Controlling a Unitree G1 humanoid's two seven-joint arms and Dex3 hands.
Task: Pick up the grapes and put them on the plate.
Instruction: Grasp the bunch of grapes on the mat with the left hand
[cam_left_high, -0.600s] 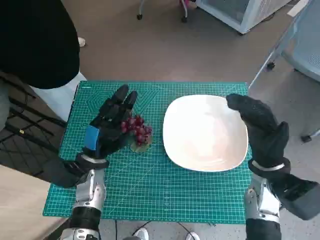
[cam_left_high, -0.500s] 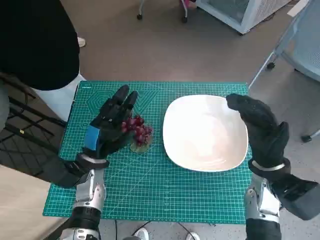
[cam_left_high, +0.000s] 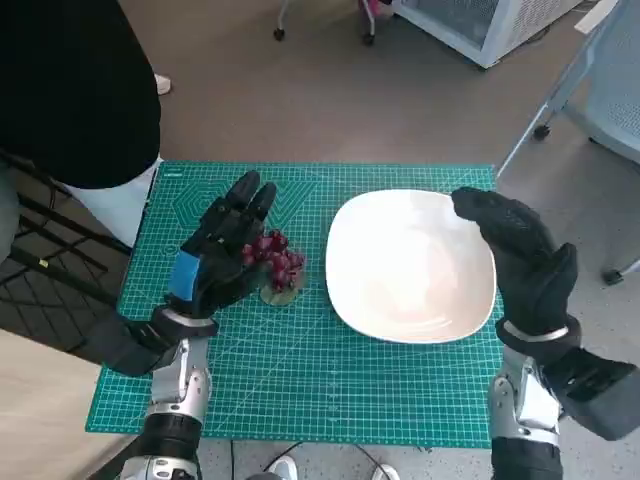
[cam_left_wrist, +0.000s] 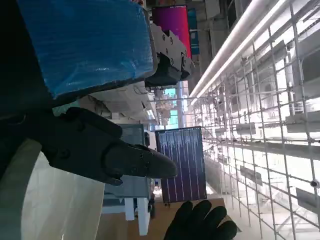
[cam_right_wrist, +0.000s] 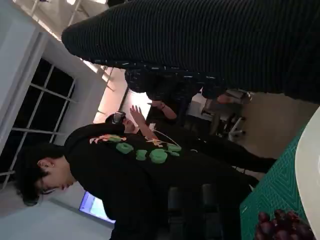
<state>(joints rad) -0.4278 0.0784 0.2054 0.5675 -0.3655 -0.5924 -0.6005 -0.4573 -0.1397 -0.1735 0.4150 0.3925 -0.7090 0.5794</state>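
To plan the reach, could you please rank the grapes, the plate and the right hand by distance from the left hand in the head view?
1. Grapes, right beside the left hand.
2. Plate, mid-mat.
3. Right hand, at the plate's far edge.

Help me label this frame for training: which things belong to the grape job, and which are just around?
Job:
grapes, on the mat
white plate, nothing on it
left hand, fingers beside the grapes
right hand, at the plate's edge

Around:
green cutting mat
person in black
chair
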